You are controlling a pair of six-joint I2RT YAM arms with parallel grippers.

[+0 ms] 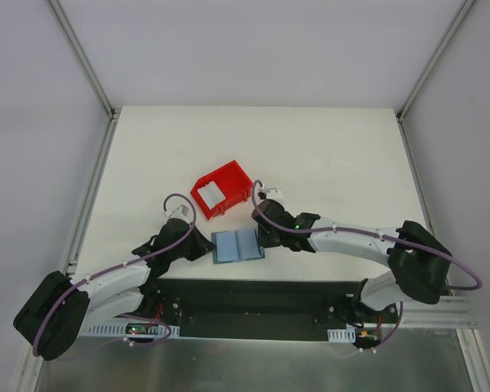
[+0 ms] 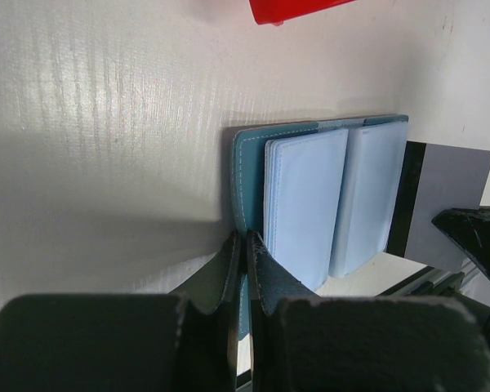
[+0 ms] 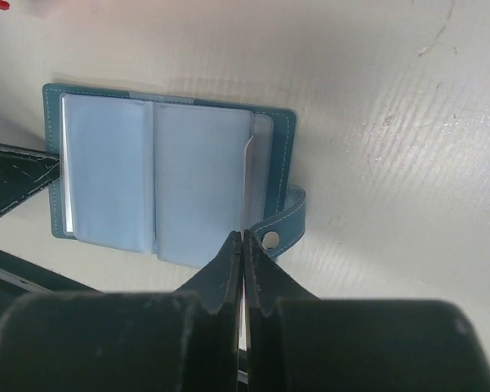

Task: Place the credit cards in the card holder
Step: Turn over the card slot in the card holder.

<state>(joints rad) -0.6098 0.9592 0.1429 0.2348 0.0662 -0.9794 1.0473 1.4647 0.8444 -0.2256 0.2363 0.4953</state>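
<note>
Card holder (image 1: pixel 238 245) open, left fingers (image 2: pixel 269 278) pinching cover, black-striped credit card (image 2: pixel 445 200)

We see a white bench (image 1: pixel 327 155) with a faintly ribbed surface. Pale panels wall it in, and aluminium rails (image 1: pixel 83 61) run back along its sides to the far corners. A red plastic bin (image 1: pixel 235 184) sits near the middle of the bench, turned at an angle. In the left wrist view only one red corner shows, at the top edge. Along the near edge lies a black mounting plate (image 1: pixel 253 306), and nearer than that, a sheet of dull grey metal (image 1: pixel 253 363).
</note>
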